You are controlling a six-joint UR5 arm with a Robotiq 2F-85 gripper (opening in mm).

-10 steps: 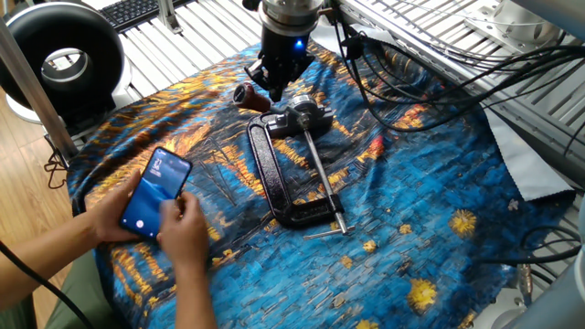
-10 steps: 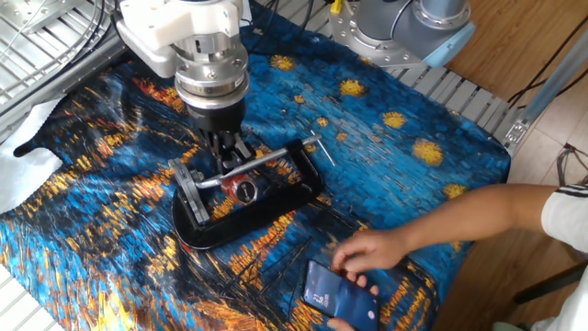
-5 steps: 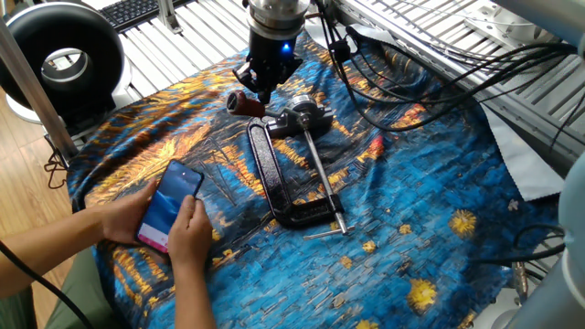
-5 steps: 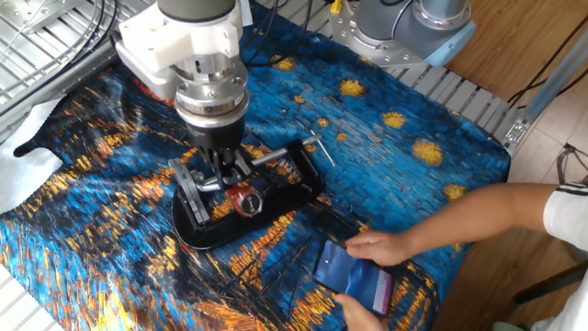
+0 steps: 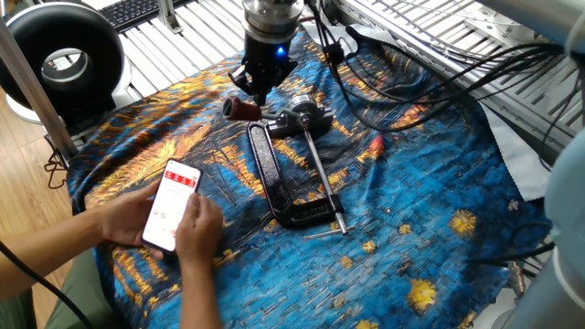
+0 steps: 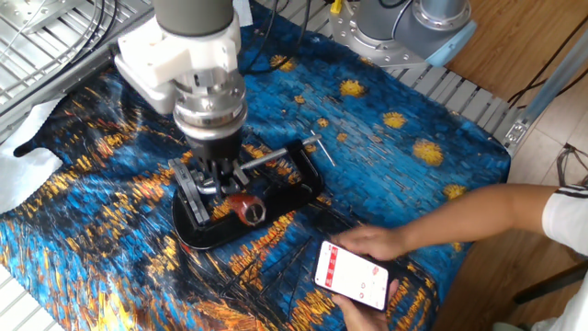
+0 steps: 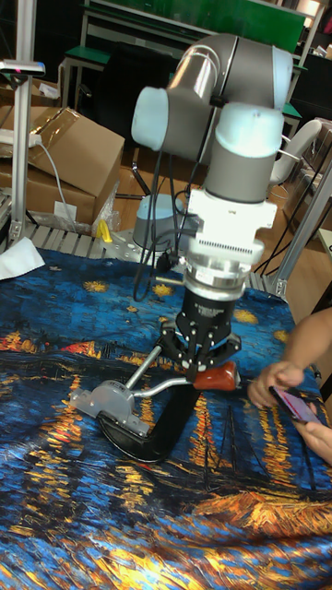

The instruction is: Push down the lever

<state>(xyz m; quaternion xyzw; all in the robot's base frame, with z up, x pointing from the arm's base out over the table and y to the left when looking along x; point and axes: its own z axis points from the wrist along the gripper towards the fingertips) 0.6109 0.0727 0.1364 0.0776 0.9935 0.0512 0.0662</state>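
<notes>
The lever (image 5: 243,109) has swung further round since a second ago, its reddish-brown knob now lying lower and farther out from the clamp head, and the gripper (image 5: 257,88) has travelled with it; the phone (image 5: 171,205) now shows a white and red screen where it was blue before. Nearest in the one fixed view, two hands (image 5: 196,228) hold that phone over the cloth's near-left edge. Just beyond them lies the black clamp (image 5: 274,183), flat on the blue and orange painted cloth (image 5: 411,210), with its long thin silver rod (image 5: 322,178) running alongside the bar. At the clamp's far end sits the silvery head (image 5: 302,119), and the lever sticks out from it toward the left. In the other fixed view the knob (image 6: 245,209) rests just over the black bar (image 6: 276,204), right under the gripper (image 6: 213,175). The tall fixed view shows the knob (image 7: 218,376) pressed against the gripper's (image 7: 205,361) lower edge, the short metal arm curving from it to the silvery head (image 7: 106,402). The fingers sit close together around the lever's arm, yet I cannot tell whether they pinch it or only push on it. Farthest back, cables (image 5: 430,73) trail over the cloth's far-right corner onto the slatted metal surface (image 5: 512,100).
</notes>
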